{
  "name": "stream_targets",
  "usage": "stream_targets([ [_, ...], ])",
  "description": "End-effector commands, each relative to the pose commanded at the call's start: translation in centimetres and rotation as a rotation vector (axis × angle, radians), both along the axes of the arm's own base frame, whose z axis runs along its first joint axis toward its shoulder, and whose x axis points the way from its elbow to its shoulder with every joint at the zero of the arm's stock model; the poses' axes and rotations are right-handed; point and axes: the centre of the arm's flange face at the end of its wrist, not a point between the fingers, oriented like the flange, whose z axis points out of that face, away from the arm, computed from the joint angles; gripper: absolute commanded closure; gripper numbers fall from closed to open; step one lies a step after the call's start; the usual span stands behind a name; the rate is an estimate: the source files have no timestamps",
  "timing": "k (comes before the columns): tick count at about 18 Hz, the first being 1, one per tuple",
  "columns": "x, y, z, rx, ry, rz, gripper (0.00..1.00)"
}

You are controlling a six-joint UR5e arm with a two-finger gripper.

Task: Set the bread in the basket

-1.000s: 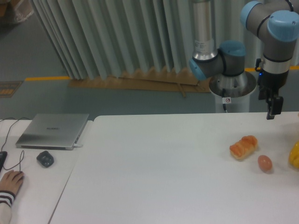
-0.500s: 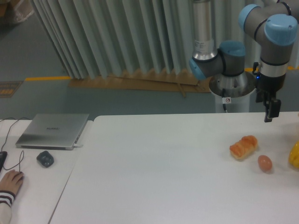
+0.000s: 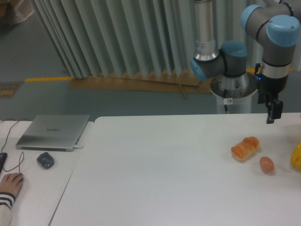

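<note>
Poised above the tabletop's (image 3: 164, 174) far right side, the end effector (image 3: 272, 113) holds nothing; its fingers are wide apart. Below and to its left lies the bread (image 3: 245, 148), a brown egg (image 3: 266, 164) beside it, a yellow object (image 3: 297, 157) at the edge.

— Golden-orange bread (image 3: 245, 148), ridged on top, paler beneath. Brown egg (image 3: 266, 164) beside it.
— Bright yellow thing (image 3: 296, 157) at the edge. White table (image 3: 164, 179).
— Grey arm (image 3: 275, 56) with light blue caps; black gripper (image 3: 273, 111).
— Silver laptop (image 3: 53, 132), dark grey mouse (image 3: 45, 160).
</note>
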Motion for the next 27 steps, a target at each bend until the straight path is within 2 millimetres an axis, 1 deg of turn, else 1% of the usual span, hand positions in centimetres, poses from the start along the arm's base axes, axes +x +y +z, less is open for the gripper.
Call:
stream_targets([
  [4,-0.6,0.5,-1.1,-0.016,-0.011,0.157,0.0],
  [7,-0.8,0.6,-1.3,-0.016,-0.013,0.213,0.0],
  [11,-1.3,1.0,-2.3,-0.03,-0.031,0.35,0.0],
  [12,-1.2,1.1,-2.5,-0.03,-0.032,0.364,0.0],
  [15,-1.0,1.0,-2.2,0.0,0.003,0.364,0.0],
  [16,-1.0,0.9,-2.4,0.003,0.019,0.358,0.0],
  [18,-1.0,0.6,-2.1,-0.014,0.066,0.354,0.0],
  [20,-0.3,1.1,-2.2,-0.028,0.073,0.343,0.0],
  [23,0.5,1.0,-3.8,-0.054,0.053,0.332,0.0],
  [24,0.6,1.3,-4.1,-0.055,0.048,0.326,0.0],
  [26,1.3,2.7,-5.0,-0.07,0.039,0.298,0.0],
  [27,1.3,2.9,-5.2,-0.077,0.032,0.291,0.0],
])
